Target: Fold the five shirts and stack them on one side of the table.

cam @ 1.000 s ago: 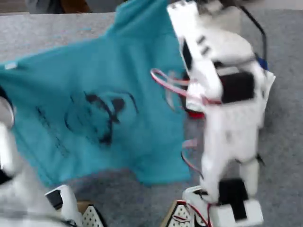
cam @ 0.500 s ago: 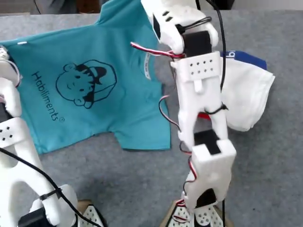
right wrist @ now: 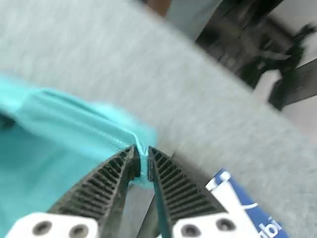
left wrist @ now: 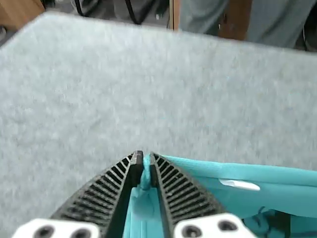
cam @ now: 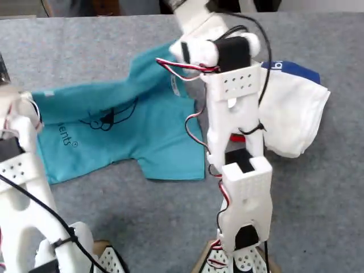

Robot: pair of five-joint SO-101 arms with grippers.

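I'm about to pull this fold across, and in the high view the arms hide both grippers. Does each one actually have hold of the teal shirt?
Observer: The left one does. The left gripper is shut on an edge of the teal shirt, with cloth pinched right at its tip.
Operator: And the right?
Observer: The right gripper is also shut on the teal shirt, holding a thin fold of hem.
Operator: Anything close to that right grip?
Observer: The blue and white shirt lies just beyond it on the grey table, apart from the teal cloth.
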